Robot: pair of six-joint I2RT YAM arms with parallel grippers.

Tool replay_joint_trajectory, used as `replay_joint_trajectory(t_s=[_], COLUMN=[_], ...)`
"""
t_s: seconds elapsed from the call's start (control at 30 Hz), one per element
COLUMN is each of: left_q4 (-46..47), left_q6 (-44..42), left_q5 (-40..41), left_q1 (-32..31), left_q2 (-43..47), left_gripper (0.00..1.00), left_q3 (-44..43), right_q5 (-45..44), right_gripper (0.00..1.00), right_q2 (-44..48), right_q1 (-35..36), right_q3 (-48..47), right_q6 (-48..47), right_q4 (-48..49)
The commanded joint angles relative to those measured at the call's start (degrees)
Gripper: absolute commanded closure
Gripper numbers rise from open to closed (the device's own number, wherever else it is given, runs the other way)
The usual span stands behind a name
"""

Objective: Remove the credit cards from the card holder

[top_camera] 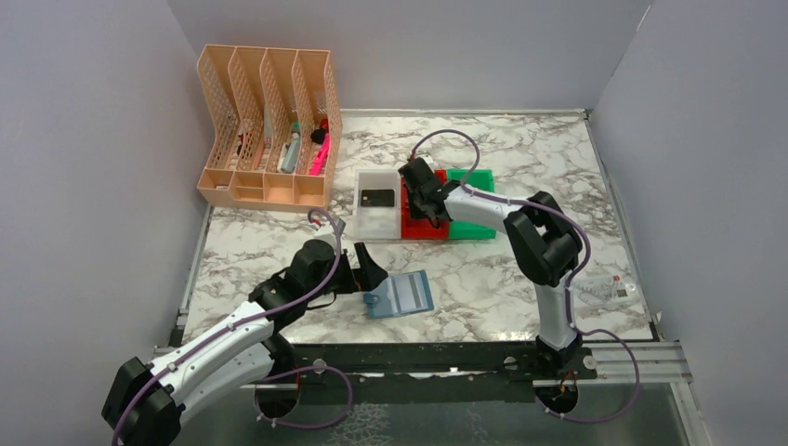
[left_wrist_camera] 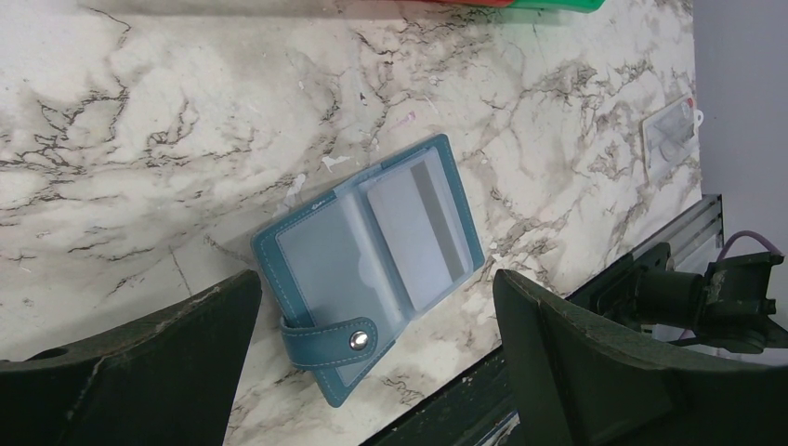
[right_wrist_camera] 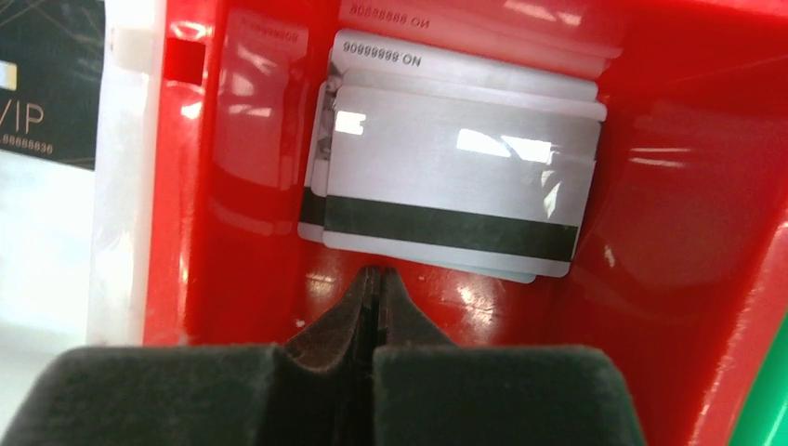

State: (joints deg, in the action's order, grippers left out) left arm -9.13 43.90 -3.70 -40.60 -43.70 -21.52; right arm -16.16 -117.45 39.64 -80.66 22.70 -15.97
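Red bin [right_wrist_camera: 671, 200] w/ silver cards [right_wrist_camera: 460, 177]

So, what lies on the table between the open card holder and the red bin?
Only bare marble table: nothing sits between the card holder and the red bin. The top external view shows the stretch, and the left wrist view agrees.

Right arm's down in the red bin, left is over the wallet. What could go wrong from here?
1. The right gripper is shut and empty, low in the red bin, close to the silver cards. A careless move may knock the stack or catch the bin wall.
2. The card holder lies loose and open with a card in its clear pocket. If the open left gripper pulls alone, the holder might drag along.
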Motion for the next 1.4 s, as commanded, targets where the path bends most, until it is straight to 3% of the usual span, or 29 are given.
replay_joint_trajectory(t_s=[0.0, 0.33, 0.6, 0.87, 1.07, 1.37], left_q4=[1.2, 1.4, 0.3, 0.3, 2.6, 7.1], left_q6=[0.2, 0.7, -0.7, -1.8, -1.8, -1.2], left_q5=[-0.9, -1.0, -1.0, 2.3, 1.0, -5.1], left_q1=[0.2, 0.2, 0.2, 0.2, 0.2, 0.2], left_q2=[-0.3, -0.3, 0.5, -0.5, -5.4, -11.7], left_gripper=[0.01, 0.01, 0.01, 0.01, 0.01, 0.06], left_q3=[-1.1, -0.9, -1.5, -5.3, -8.8, -10.2], right_q5=[-5.0, -6.0, -0.3, 9.6, 18.7, 31.7], right_gripper=[0.99, 0.97, 0.92, 0.75, 0.62, 0.56], right_q2=[-1.5, -3.7, 5.5, 21.9, 32.9, 41.3], right_q1=[-0.3, -0.7, -0.7, -0.7, -0.7, -0.7], right_q3=[-1.8, -4.0, 1.6, 12.8, 26.4, 41.9], right_q6=[0.5, -0.6, -1.6, -0.4, 9.6, 14.9], right_q4=[2.6, 4.8, 5.2, 7.3, 12.9, 21.6])
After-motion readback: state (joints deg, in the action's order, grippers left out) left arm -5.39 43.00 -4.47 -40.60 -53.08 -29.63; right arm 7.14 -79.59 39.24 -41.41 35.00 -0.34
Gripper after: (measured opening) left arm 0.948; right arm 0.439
